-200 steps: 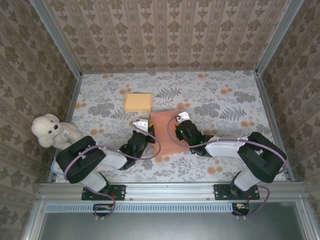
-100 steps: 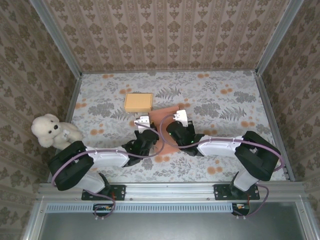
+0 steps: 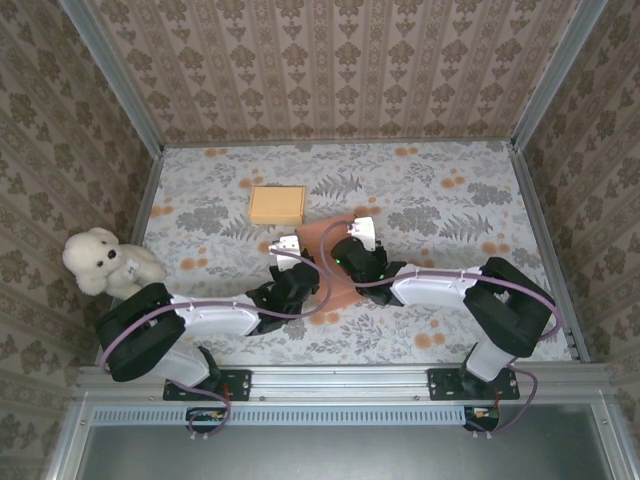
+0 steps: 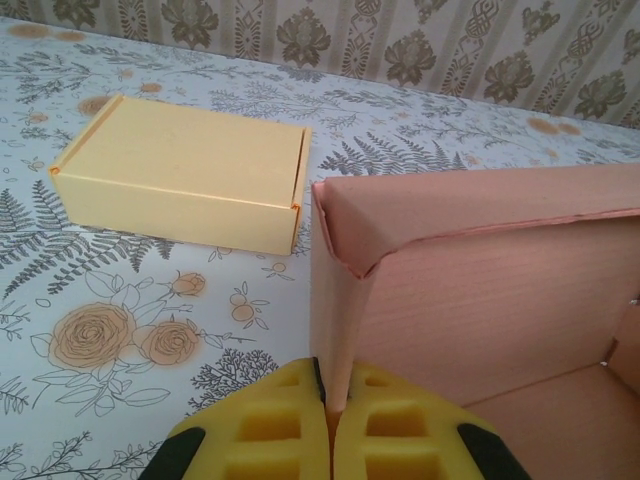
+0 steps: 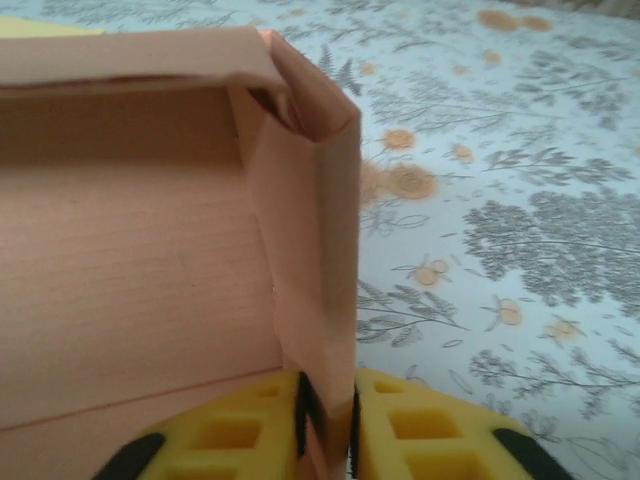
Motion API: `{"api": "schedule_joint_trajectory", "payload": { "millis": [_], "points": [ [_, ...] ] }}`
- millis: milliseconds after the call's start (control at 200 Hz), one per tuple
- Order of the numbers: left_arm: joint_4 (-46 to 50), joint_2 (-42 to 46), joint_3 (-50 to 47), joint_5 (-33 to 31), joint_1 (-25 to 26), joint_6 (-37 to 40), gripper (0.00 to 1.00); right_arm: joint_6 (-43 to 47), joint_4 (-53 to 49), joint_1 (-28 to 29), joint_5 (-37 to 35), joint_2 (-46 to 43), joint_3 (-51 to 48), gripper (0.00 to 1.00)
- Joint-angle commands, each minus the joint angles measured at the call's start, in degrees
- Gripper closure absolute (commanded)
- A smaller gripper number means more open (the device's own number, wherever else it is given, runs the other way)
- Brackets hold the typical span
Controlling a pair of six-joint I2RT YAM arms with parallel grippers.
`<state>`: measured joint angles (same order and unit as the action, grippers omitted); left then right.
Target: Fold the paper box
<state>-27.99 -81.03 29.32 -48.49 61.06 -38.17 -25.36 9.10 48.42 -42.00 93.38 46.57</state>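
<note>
A second ago the pink paper box (image 4: 480,270) already had its walls up. Now I still see its side walls standing, just on the near side of the closed yellow box (image 4: 190,170) on the flowered bench (image 3: 450,200). It is matte ribbed card with its corners creased inward. My left hand (image 4: 328,420) pinches the left wall and my right hand (image 5: 325,420) pinches the right wall.

Matt, faintly ribbed pink paper box (image 4: 470,290); smooth matt yellow carton (image 4: 185,160); fluffy teddy (image 3: 100,262)
</note>
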Motion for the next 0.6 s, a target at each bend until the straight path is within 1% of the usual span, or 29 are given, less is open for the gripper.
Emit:
{"api": "schedule_joint_trajectory", "payload": {
  "millis": [0, 155, 185, 235, 255, 360, 390, 410, 475, 500, 595],
  "points": [
    [1.7, -0.6, 1.8, -1.9, 0.5, -1.9, 1.0, 1.4, 5.1, -1.3, 8.2, -1.3, -1.7, 0.76],
    [2.1, -1.5, 2.3, -1.5, 0.5, -2.2, 1.0, 2.7, 8.9, -1.7, 10.4, -2.5, -3.3, 0.75],
    [2.2, -1.7, 2.5, -1.3, 0.5, -2.3, 1.0, 2.8, 9.5, -2.1, 11.0, -2.7, -3.7, 0.71],
    [2.3, -2.0, 2.6, -1.1, 0.5, -2.3, 1.0, 2.8, 10.3, -2.8, 12.5, -3.3, -4.1, 0.7],
    [2.4, -2.1, 2.6, -1.1, 0.5, -2.3, 1.0, 2.7, 10.5, -3.1, 13.1, -3.5, -4.1, 0.66],
    [3.0, -2.3, 2.8, -1.3, 0.5, -2.4, 1.0, 2.5, 10.5, -4.5, 15.7, -5.0, -4.4, 0.65],
    [3.2, -2.2, 2.9, -1.3, 0.5, -2.4, 1.0, 2.6, 10.5, -4.6, 15.8, -5.6, -4.7, 0.65],
    [3.4, -2.3, 2.9, -1.4, 0.5, -2.4, 1.0, 2.6, 10.5, -4.7, 15.9, -5.9, -4.8, 0.62],
    [3.9, -2.3, 3.0, -1.7, 0.4, -2.6, 1.0, 2.9, 10.3, -4.8, 15.8, -7.1, -5.3, 0.61],
    [4.0, -2.3, 3.2, -1.6, 0.3, -2.6, 1.0, 3.0, 10.0, -4.8, 15.7, -7.6, -5.3, 0.58],
    [4.4, -2.6, 3.4, -1.4, 0.1, -2.9, 1.0, 3.6, 8.6, -4.8, 14.5, -8.4, -5.1, 0.58]
  ]
}}
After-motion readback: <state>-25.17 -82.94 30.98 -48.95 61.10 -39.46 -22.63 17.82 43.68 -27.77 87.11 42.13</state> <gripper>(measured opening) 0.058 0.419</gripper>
